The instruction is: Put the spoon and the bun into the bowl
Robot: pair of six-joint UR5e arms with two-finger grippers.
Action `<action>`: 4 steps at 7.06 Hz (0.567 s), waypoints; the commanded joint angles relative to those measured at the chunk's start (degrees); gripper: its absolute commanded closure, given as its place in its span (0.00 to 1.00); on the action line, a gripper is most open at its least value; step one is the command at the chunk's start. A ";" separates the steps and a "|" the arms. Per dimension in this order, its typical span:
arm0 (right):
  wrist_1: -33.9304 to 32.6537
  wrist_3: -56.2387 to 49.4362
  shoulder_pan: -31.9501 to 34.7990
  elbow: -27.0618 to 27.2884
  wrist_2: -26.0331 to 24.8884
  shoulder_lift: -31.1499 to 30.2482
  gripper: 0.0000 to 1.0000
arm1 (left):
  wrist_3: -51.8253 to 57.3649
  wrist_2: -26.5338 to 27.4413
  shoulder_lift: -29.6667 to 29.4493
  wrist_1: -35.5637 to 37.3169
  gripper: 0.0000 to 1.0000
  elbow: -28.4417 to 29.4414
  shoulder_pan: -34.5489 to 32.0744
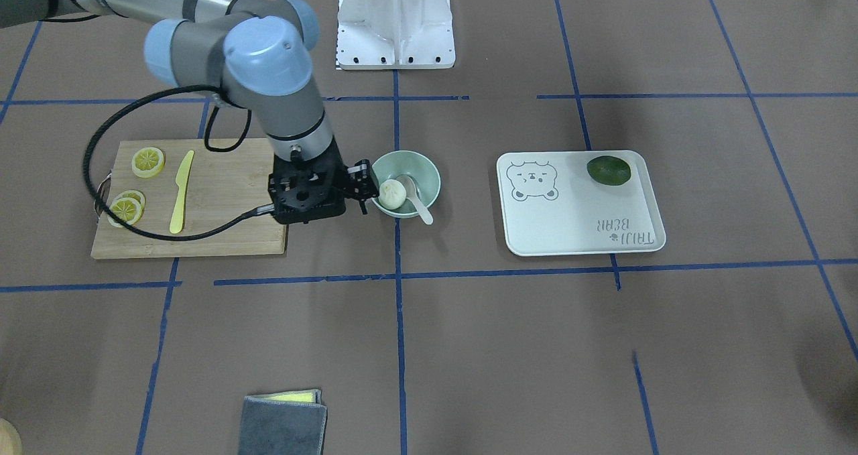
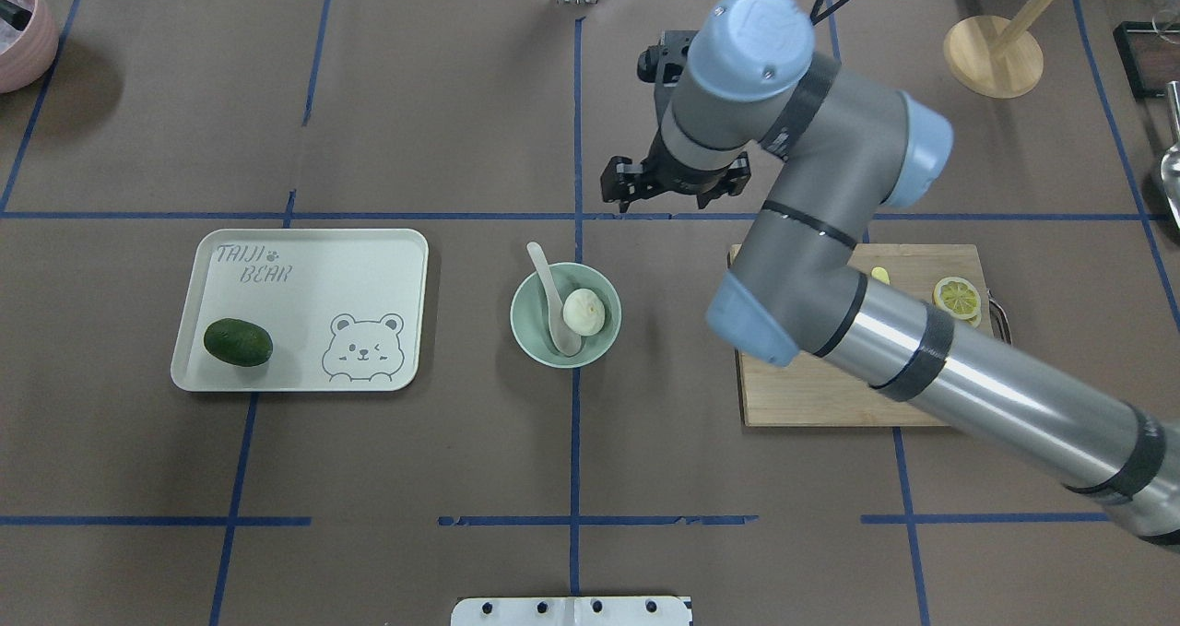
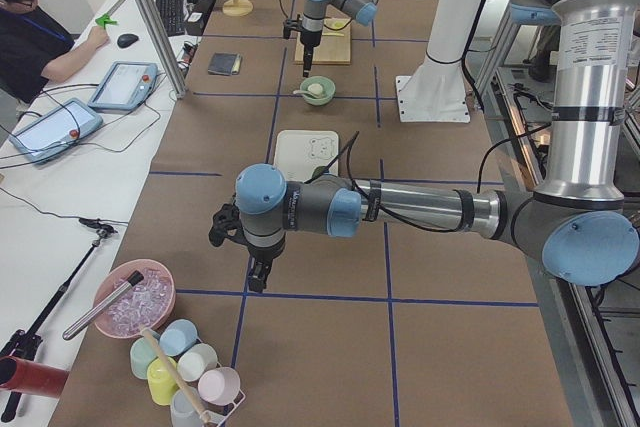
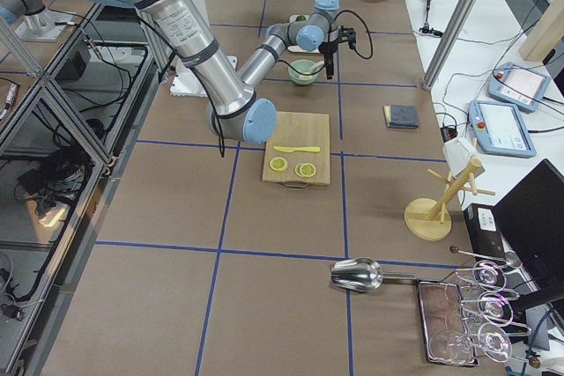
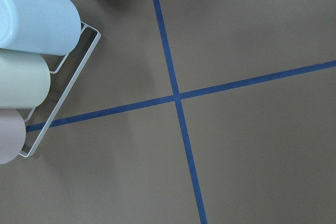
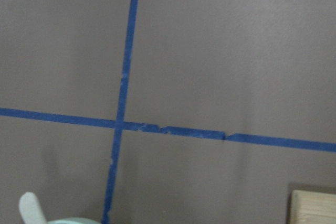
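The pale mint-green bowl stands at the table's middle. The white bun lies inside it. The off-white spoon rests in it too, its handle sticking out over the rim. My right gripper hangs beside the bowl, on the cutting board's side, apart from it, open and empty. In the right wrist view the spoon's handle tip and a bit of the bowl's rim show. My left gripper shows only in the exterior left view, far from the bowl; I cannot tell whether it is open or shut.
A pale tray holds a dark green fruit. A wooden cutting board carries lemon slices and a yellow knife. A grey cloth lies at the operators' edge. A cup rack stands under my left wrist.
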 commanded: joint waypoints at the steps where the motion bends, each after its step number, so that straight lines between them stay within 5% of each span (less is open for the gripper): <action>1: 0.18 -20.94 12.18 1.70 10.10 -9.07 0.00 | 0.04 0.04 0.53 0.31 0.00 0.18 0.00; 4: -0.08 -50.31 28.09 2.07 15.50 -23.31 0.00 | 0.04 0.30 1.06 0.49 0.00 0.27 0.00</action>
